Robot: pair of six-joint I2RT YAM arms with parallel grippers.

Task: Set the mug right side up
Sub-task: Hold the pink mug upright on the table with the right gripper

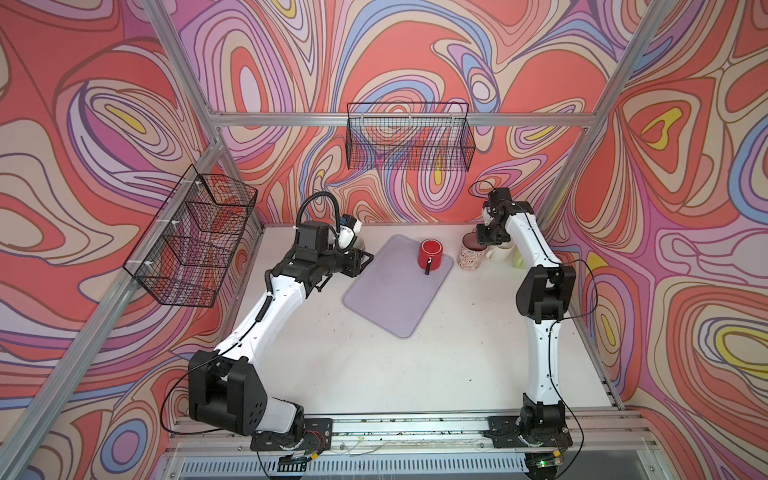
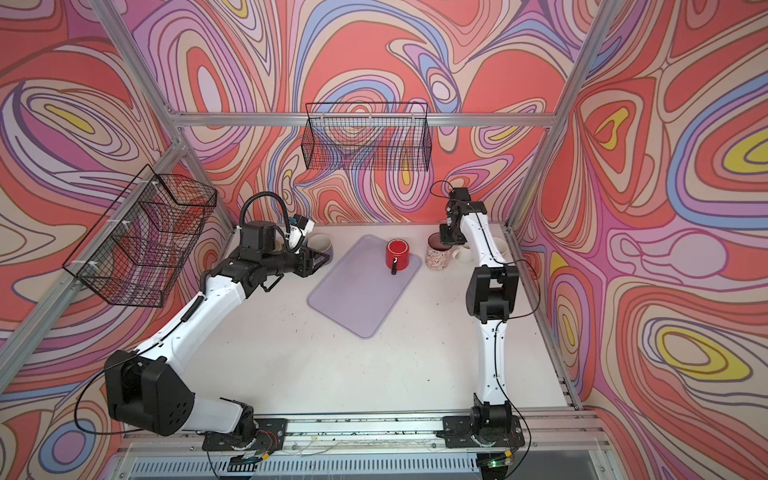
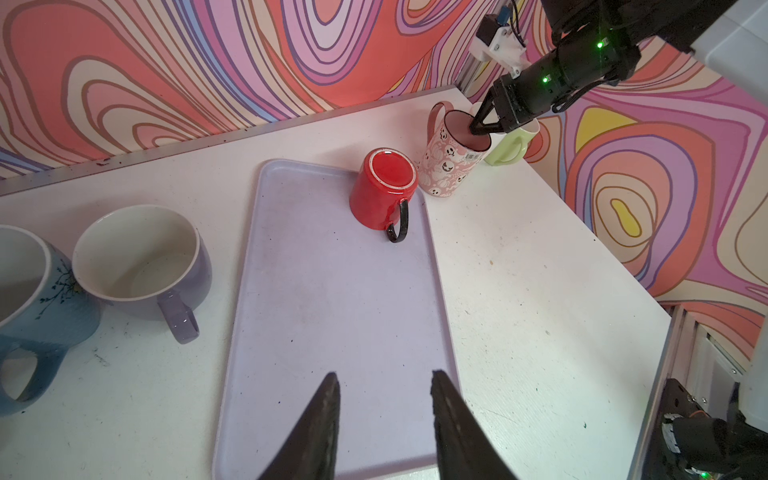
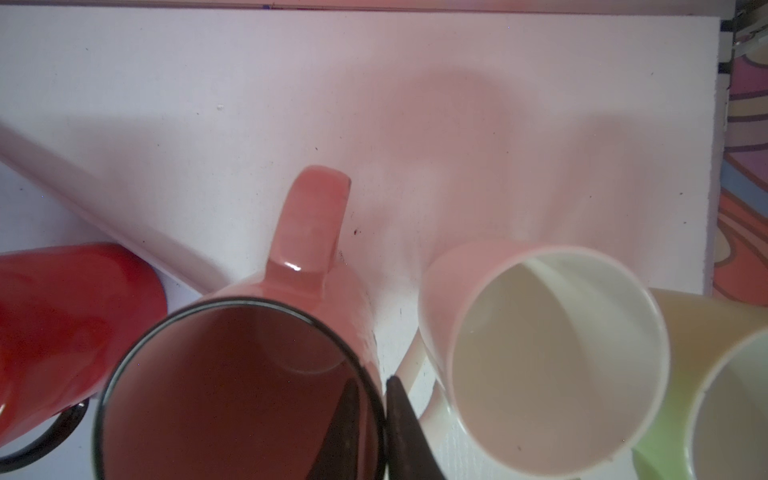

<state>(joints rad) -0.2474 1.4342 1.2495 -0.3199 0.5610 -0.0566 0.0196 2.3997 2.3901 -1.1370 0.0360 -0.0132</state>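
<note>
Left wrist view: clamped across the rim wall of the pink ghost-printed ceramic mug [image 3: 446, 166] by the right gripper [image 3: 476, 129], one finger inside, one outside. Standing mouth-up, just beside the far right corner of the lavender plastic tray [image 3: 332, 311]. Looks like release time: open gently, lift straight up, clear the rim before swinging away. Glossy, tall, barcode sticker near the lip. Over the tray's near end, parted and empty: left gripper [image 3: 383, 374]. Base-up on that corner, the red ceramic mug [image 3: 380, 199]: probably next.
</note>
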